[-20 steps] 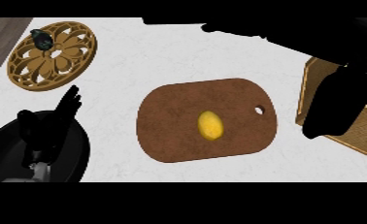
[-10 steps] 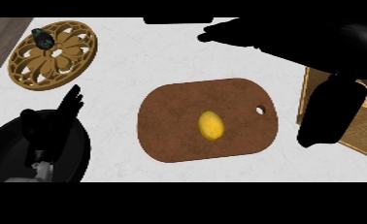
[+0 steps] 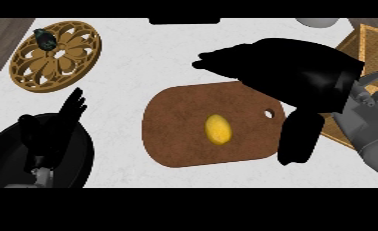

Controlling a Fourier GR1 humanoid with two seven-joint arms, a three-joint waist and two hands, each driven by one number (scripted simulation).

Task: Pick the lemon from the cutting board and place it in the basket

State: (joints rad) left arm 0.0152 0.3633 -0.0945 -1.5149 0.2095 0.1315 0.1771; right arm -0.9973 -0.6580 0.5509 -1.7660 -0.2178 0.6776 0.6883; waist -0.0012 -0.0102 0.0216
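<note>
**A:** Start with what's nearest us. The left hand (image 3: pixel 46 140) sits low and well to the left of the cutting board (image 3: pixel 184 125), fingers straight and pointing up, holding nothing. I'd say it's only resting.

**B:** And the lemon (image 3: pixel 217 128)?

**A:** On the cutting board, a little right of its middle, nothing touching it. So by my reckoning the pick-up hasn't happened; this is the reach.

**B:** The right hand (image 3: pixel 295 77) looks big from here.

**A:** It hangs over the board's upper right corner, fingers stretched out leftward past the board's top edge and the thumb hanging down by the board's right end, near the handle hole (image 3: pixel 269 113). Spread open, nothing in it. It's above and to the right of the lemon, not over it.

**B:** So what next?

**A:** I'd guess it needs to come down and back towards the lemon, with fingers and thumb on either side, before closing.

**B:** And the basket?

**A:** The woven basket (image 3: pixel 359 45) is just right of the board, mostly hidden behind that hand and forearm. I can't tell what's inside.

**B:** Farther off?

**A:** A round wooden trivet (image 3: pixel 55 55) with cut-out petals, well up and left of the board, with a small dark object (image 3: pixel 45 39) at its top edge. I can't make out what it is.
</note>
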